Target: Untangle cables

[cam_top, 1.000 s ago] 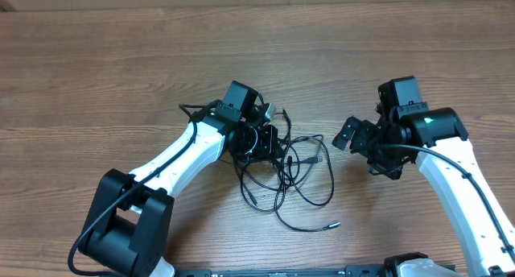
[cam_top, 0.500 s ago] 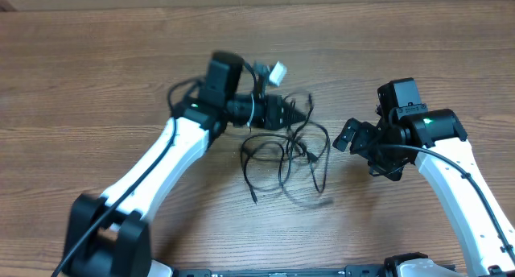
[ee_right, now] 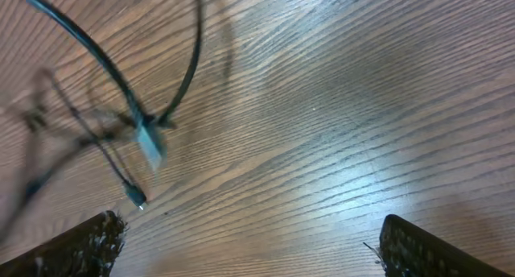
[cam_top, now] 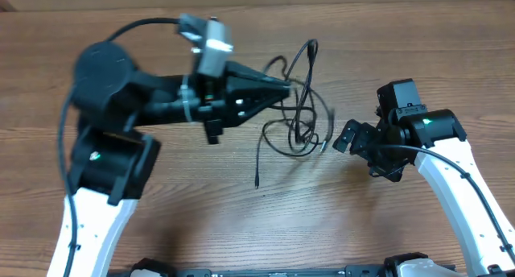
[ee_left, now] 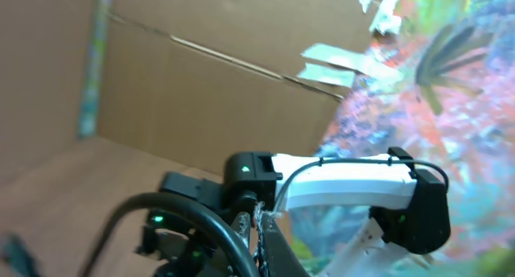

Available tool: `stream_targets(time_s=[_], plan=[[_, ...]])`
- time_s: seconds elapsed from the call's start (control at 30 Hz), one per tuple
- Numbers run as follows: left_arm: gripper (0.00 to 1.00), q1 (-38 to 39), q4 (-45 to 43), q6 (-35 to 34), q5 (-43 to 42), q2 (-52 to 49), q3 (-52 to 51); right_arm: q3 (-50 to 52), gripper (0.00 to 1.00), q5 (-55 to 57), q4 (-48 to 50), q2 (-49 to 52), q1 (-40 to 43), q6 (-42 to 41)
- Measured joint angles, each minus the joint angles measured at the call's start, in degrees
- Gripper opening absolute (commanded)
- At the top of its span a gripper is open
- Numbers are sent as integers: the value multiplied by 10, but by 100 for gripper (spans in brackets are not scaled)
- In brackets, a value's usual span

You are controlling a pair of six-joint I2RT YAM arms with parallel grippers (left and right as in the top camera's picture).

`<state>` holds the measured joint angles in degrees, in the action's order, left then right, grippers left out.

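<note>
Thin blk cables (cam_top: 304, 100), loopy tangle at L gripper (cam_top: 286, 88); grained wood tbl (cam_top: 362, 221).

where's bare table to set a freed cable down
Bare wood: the near middle of the table, between the two arm bases, and the far right strip behind the right arm. Crowded: the gap between the left gripper and the open right gripper, where the cables hang in loops.
</note>
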<state>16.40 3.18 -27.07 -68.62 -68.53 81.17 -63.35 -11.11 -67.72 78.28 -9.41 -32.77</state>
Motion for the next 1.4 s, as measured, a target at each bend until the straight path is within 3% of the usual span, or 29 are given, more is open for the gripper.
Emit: stream_targets(time_s=[0.33, 1.03, 1.4], plan=[[4, -87, 5, -31, -29, 43, 0, 0, 100, -66, 35, 0, 0, 20], [4, -90, 40, -44, -45, 42, 0, 1, 100, -423, 232, 0, 0, 58], [4, -90, 70, -44, -49, 26, 0, 1, 100, -450, 230, 0, 0, 68]])
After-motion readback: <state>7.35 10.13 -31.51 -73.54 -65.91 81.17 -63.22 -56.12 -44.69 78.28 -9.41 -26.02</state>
